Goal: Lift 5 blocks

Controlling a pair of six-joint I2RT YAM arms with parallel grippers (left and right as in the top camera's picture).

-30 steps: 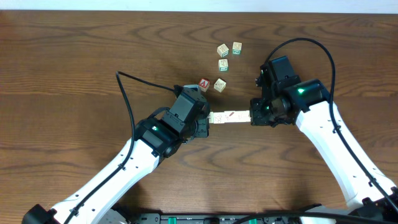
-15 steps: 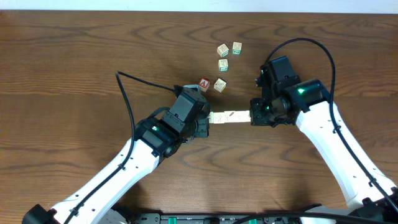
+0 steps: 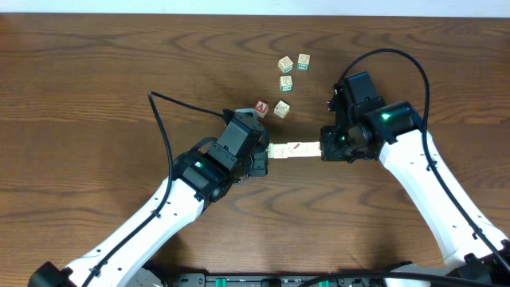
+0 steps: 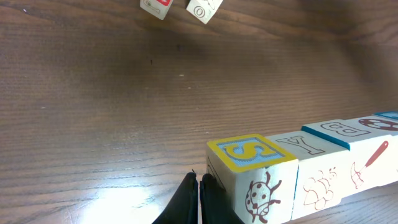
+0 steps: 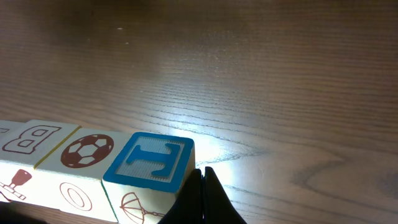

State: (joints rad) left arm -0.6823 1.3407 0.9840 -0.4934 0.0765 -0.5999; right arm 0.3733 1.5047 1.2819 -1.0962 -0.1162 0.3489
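Blocks (image 3: 295,148) sit in one straight row, long axis running left to right, squeezed endwise between the left gripper (image 4: 198,198) and right gripper (image 5: 202,190). Both are clenched shut, with nothing between their fingers. The blocks are square-edged pale wood with printed faces. Beyond them, loose cubes (image 3: 286,83) lie on the grained brown table (image 3: 96,80).

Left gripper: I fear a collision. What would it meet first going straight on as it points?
Probably, depth being unclear, the loose cream wooden cube with an O face, far across bare wooden table; the shut left gripper sits beside the yellow-framed S block.
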